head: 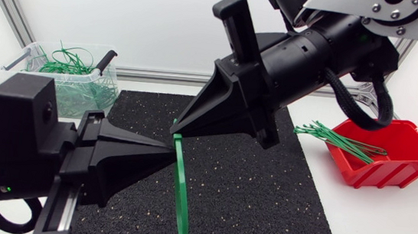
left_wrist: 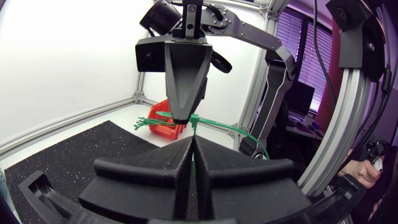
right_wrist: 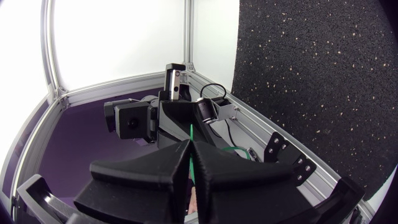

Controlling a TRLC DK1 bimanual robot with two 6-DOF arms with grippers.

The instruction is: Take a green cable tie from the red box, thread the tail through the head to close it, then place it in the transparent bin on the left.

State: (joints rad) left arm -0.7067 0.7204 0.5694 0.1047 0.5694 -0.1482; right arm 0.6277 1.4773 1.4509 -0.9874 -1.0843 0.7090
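Tie (head: pixel 180 183) was held mid-air over the mat (head: pixel 262 199), pinched where the two pincer tips met, its strap hanging down in a loop. My read: one arm on each part, set up to feed tail into head, though the head was too small to make out. Left pincer (head: pixel 169 150) and right pincer (head: pixel 177 129) were both clamped on the tie, tips nearly touching; box (head: pixel 397 162) sat right, bin (head: pixel 81 82) far left.

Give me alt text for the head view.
The left gripper and right gripper meet tip to tip above a black mat, both shut on a green tie that hangs down. A clear bin of ties sits back left, a red box right.
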